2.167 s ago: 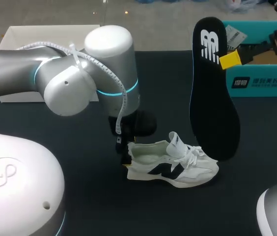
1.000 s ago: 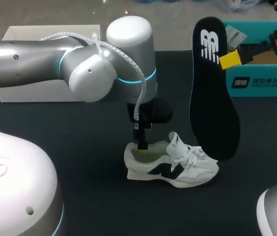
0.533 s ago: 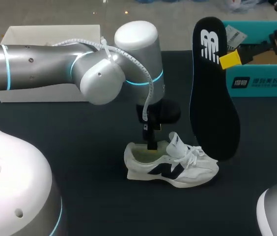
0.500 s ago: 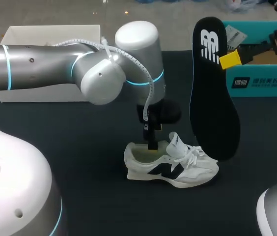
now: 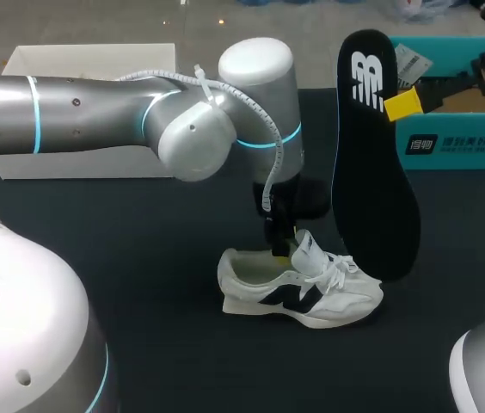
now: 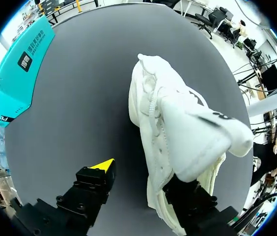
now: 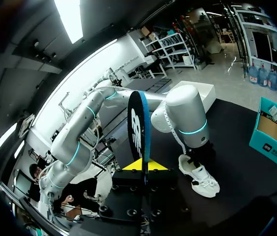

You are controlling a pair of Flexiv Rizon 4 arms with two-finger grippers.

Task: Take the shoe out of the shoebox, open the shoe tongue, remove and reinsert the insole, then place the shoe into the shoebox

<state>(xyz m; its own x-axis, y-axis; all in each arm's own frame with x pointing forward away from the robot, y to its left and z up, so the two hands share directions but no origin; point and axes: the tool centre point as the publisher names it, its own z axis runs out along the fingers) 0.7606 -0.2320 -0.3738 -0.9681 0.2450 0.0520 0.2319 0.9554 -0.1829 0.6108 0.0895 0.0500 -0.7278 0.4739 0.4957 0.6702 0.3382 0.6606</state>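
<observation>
While the insole [image 5: 371,172] hangs upright at the upper right of the frame, pinched near its top edge by the right claw [image 5: 404,105], the shoe [image 5: 304,292] sits on its sole at lower centre of the dark worktop [image 5: 131,258]. Its toe points right, and it is well apart from the teal shoebox [image 5: 459,144] in the far upper right corner. The insole's lower end hangs in the air, well above the shoe.

The left claw [image 5: 280,247] comes down at the shoe's mouth, just beside the raised tongue [image 5: 309,249]. In the left wrist view it stands spread. One yellow-tipped finger [image 6: 105,166] is over bare worktop beside the shoe, and the other dark finger goes in at the collar, its tip hidden, so it grips nothing.

The step in hand looks like readying the shoe for the insole's return. To do it well, the left claw should press the tongue forward and hold the mouth wide while pinning the shoe so that it cannot slide. The right claw would then need to tilt the insole and feed it in toe end first, sliding it along the inside — pushed straight down, the soft insole will likely buckle or catch on the laces.
</observation>
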